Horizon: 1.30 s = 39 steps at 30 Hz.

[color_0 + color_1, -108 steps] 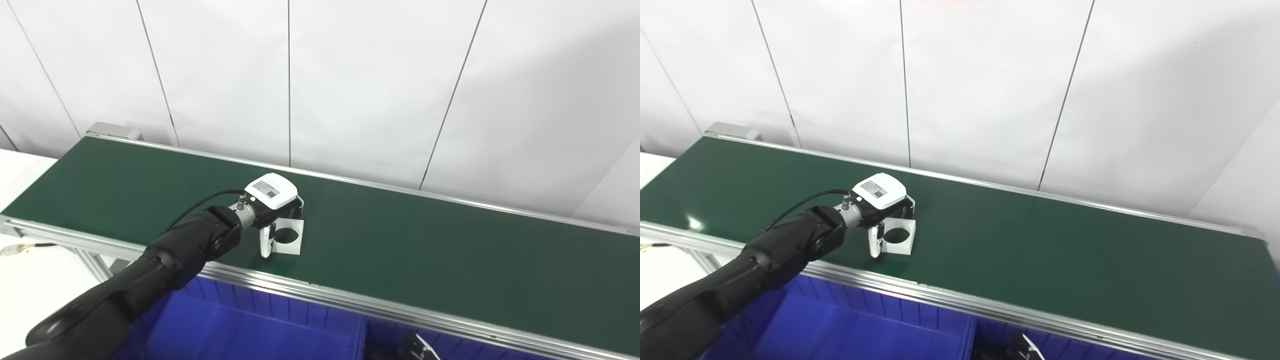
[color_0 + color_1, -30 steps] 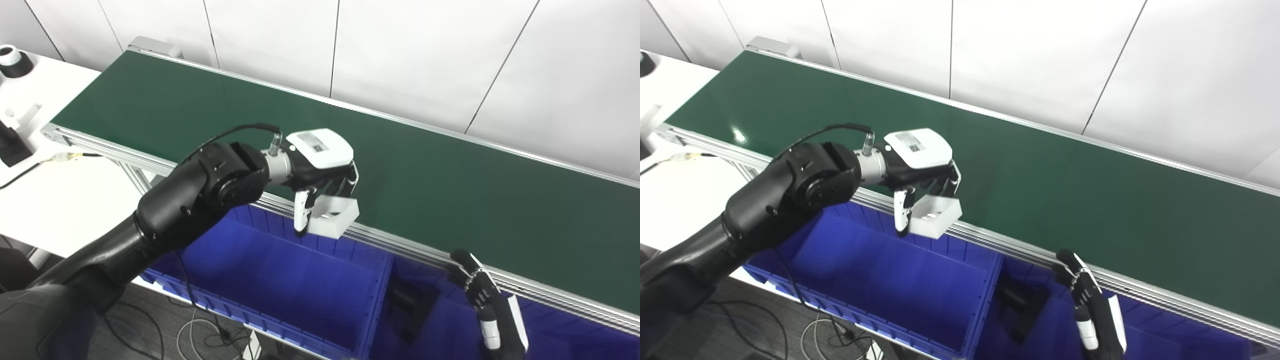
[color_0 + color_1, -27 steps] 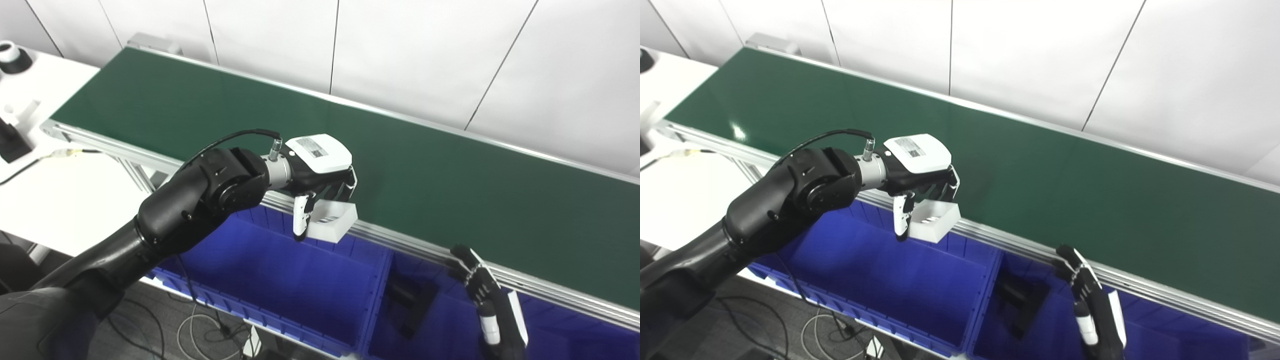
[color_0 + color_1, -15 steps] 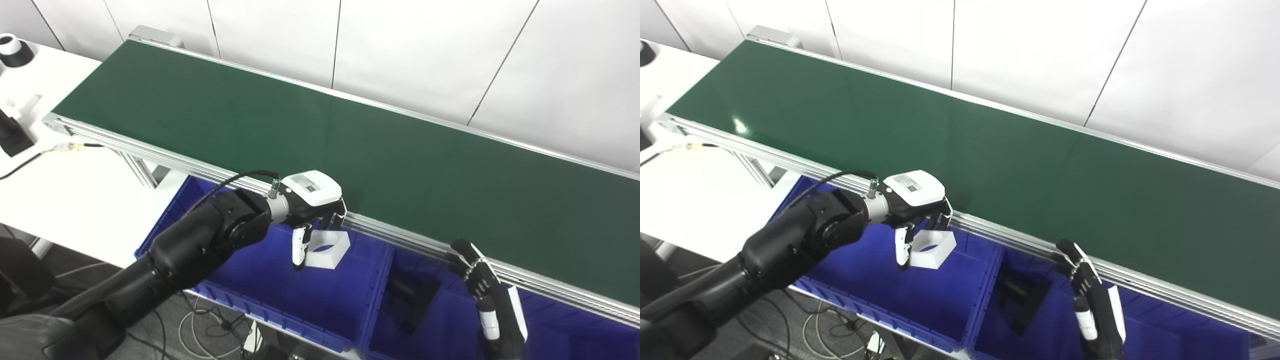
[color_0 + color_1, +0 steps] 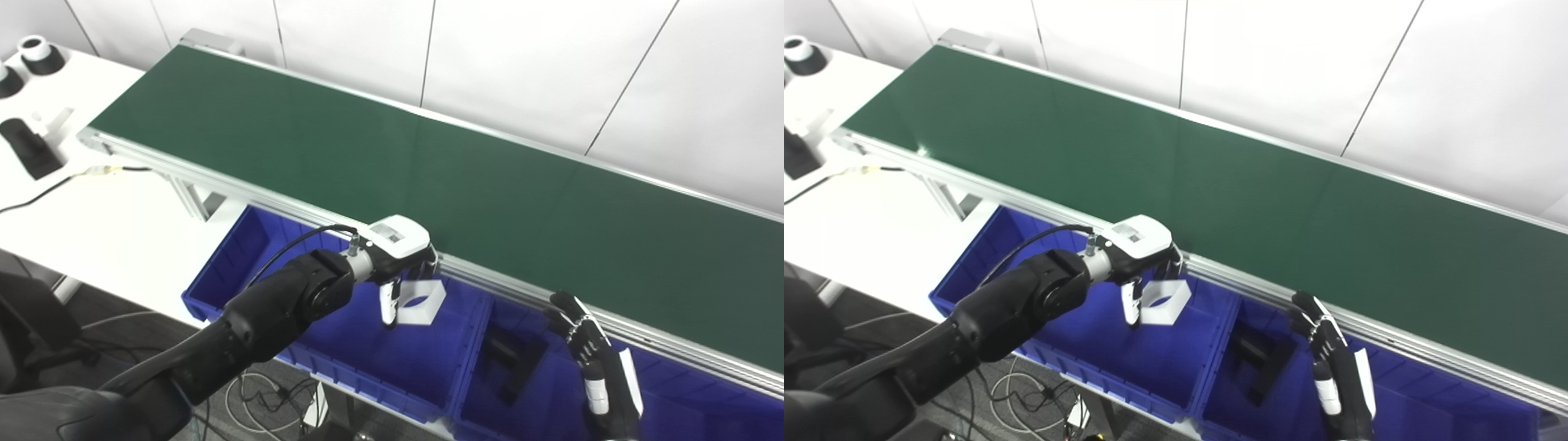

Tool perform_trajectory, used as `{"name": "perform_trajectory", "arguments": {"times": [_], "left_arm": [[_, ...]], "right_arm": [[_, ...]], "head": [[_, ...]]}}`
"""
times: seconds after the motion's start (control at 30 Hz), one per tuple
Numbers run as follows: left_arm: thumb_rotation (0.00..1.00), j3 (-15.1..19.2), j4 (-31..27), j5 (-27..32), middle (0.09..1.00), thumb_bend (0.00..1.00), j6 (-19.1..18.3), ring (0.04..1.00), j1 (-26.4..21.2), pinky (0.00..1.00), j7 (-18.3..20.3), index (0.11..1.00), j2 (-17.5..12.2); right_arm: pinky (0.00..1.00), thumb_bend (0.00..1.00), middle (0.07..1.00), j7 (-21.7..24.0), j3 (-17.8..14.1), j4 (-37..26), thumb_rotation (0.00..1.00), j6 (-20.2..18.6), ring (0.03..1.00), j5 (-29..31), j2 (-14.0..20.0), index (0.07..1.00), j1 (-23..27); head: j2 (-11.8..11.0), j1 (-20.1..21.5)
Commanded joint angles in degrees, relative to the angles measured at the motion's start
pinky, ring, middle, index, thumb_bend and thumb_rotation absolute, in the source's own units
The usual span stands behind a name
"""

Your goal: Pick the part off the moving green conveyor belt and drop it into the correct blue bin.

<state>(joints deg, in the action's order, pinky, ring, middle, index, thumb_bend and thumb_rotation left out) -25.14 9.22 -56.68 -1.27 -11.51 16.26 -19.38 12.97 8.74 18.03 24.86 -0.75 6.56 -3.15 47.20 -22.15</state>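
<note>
The left hand [image 5: 401,257] is gripping a white square plastic part with a round hole [image 5: 421,301], fingers closed on its edge. It is holding the part over the left blue plastic bin [image 5: 343,355], likely so it can drop straight in. At about 3 o'clock from it, the right hand [image 5: 1335,367] is waiting with fingers spread, holding nothing, over the second blue bin [image 5: 551,416], where a black part [image 5: 511,364] is lying. At 12 o'clock, the one long green conveyor belt [image 5: 429,171] is showing no parts. I am counting two bins.

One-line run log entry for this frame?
phase: over bin, pre-drop | left hand: shut on white part | below: left blue bin | right hand: open, idle
</note>
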Motion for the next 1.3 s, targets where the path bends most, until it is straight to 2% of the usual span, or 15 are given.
{"name": "perform_trajectory", "arguments": {"times": [0.0, 0.23, 0.5, 0.73, 0.8, 0.87, 0.9, 0.93, 1.03, 1.17, 1.27], "left_arm": [[0.0, -0.69, 6.19, -0.36, 0.436, 0.52, -3.12, 0.359, 0.54, 0.28, 1.56, 0.509, -0.84], [0.0, -1.89, 7.02, 0.41, 0.423, 0.52, -3.81, 0.331, 0.02, 0.25, 0.95, 0.509, -0.97], [0.0, -3.41, 5.36, 1.93, 0.445, 0.53, -4.31, 0.378, -0.29, 0.3, 3.55, 0.506, -2.05], [0.0, -3.89, 5.57, 2.81, 0.432, 0.52, -4.6, 0.356, -0.44, 0.28, 4.58, 0.507, -2.37], [0.0, -4.31, 5.73, 2.84, 0.46, 0.53, -4.81, 0.422, -0.53, 0.34, 5.29, 0.504, -2.59], [0.05, -4.84, 5.71, 2.5, 0.527, 0.52, -5.08, 0.459, -0.72, 0.37, 6.23, 0.494, -2.85], [0.12, -5.18, 5.69, 2.26, 0.57, 0.76, -5.26, 0.509, -0.85, 0.42, 6.71, 0.555, -2.99], [0.2, -5.53, 5.72, 2.12, 0.62, 0.92, -5.51, 0.564, -1.01, 0.47, 7.3, 0.615, -3.11], [0.34, -6.97, 5.75, 1.97, 0.7, 1.0, -5.88, 0.634, -1.71, 0.52, 9.74, 0.696, -3.76], [0.45, -7.97, 5.64, 2.73, 0.758, 1.0, -6.39, 0.688, -2.45, 0.55, 12.37, 0.743, -4.34], [0.5, -8.24, 5.41, 3.02, 0.77, 1.0, -6.73, 0.706, -2.84, 0.56, 13.71, 0.762, -4.55]], "right_arm": [[0.8, 0.88, 0.878, -0.25, 0.06, -1.44, 0.97, 2.05, 0.824, 0.26, -0.22, 0.877, 0.7], [0.8, 0.89, 0.877, -0.56, 0.04, -1.19, 0.97, 2.06, 0.825, 0.15, -0.16, 0.877, 0.64], [0.8, 0.89, 0.882, -0.44, 0.03, -0.81, 0.97, 2.05, 0.828, 0.27, -0.04, 0.882, 0.78], [0.8, 0.89, 0.881, -0.69, 0.24, -0.27, 0.97, 2.06, 0.828, 0.1, -0.02, 0.881, 0.93], [0.8, 0.89, 0.884, -0.73, 0.29, -0.13, 0.97, 2.06, 0.829, 0.26, -0.01, 0.88, 0.94], [0.8, 0.89, 0.884, -0.73, 0.4, -0.05, 0.97, 2.06, 0.83, 0.39, 0.05, 0.88, 0.95], [0.8, 0.89, 0.883, -0.68, 0.44, -0.04, 0.97, 2.06, 0.831, 0.44, 0.07, 0.88, 0.95], [0.8, 0.89, 0.883, -0.64, 0.46, -0.01, 0.97, 2.06, 0.832, 0.48, 0.09, 0.88, 0.95], [0.8, 0.89, 0.882, -0.77, 0.47, -0.04, 0.97, 2.06, 0.832, 0.4, 0.1, 0.881, 0.9], [0.8, 0.89, 0.882, -0.78, 0.46, 0.18, 0.97, 2.06, 0.833, 0.18, 0.06, 0.882, 0.99], [0.8, 0.89, 0.881, -0.77, 0.37, 0.39, 0.97, 2.05, 0.835, 0.2, -0.1, 0.881, 1.14]], "head": [[0.03, 0.0], [-0.19, 0.1], [-0.99, 0.12], [-1.85, 0.47], [-1.85, 0.53], [-1.87, 0.57], [-1.87, 0.57], [-1.98, 0.57], [-2.12, 0.65], [-2.22, 0.57], [-2.33, 0.5]]}}
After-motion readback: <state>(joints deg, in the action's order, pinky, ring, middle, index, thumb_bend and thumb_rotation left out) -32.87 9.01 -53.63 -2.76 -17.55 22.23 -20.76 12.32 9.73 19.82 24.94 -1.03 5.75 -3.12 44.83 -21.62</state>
